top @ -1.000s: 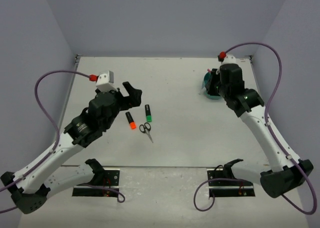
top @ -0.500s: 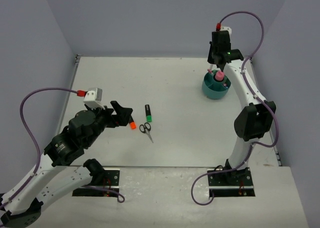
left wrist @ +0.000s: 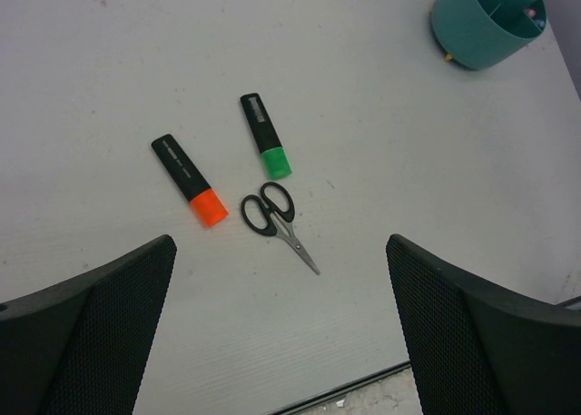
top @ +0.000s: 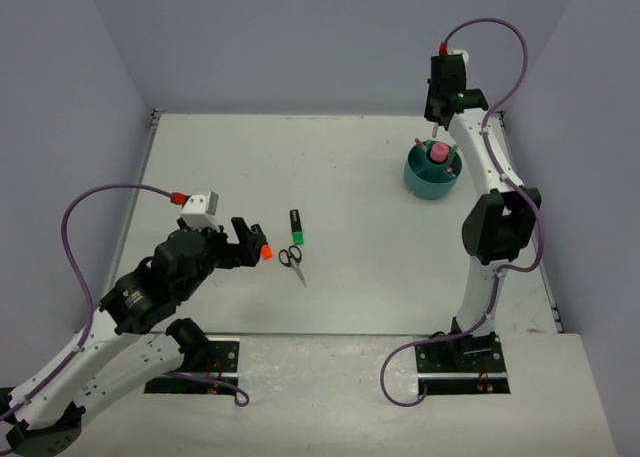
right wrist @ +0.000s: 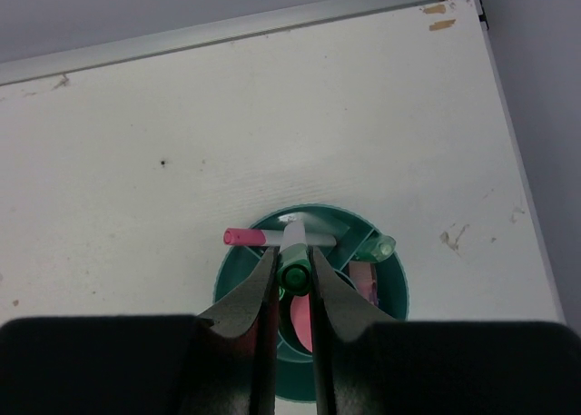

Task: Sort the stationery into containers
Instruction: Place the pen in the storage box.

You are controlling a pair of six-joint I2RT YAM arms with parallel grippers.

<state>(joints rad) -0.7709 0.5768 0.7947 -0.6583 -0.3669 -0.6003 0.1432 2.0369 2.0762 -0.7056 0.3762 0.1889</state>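
Left claw (left wrist: 280, 247): released, spread wide over the tabletop (left wrist: 408, 143), lower left of the top view.
Right claw (right wrist: 292, 254): grasping a white pen (right wrist: 295, 236) above the teal organizer (top: 428, 180), upper right.

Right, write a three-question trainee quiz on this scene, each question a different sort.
1. True or false: the black-handled metal scissors lie inside the round teal plastic organizer.
2. Which lies nearer the open left gripper: the orange-capped highlighter or the green-capped highlighter?
3. How many stationery items lie grouped in front of the left gripper?
Key: 1 false; 2 the orange-capped highlighter; 3 three.
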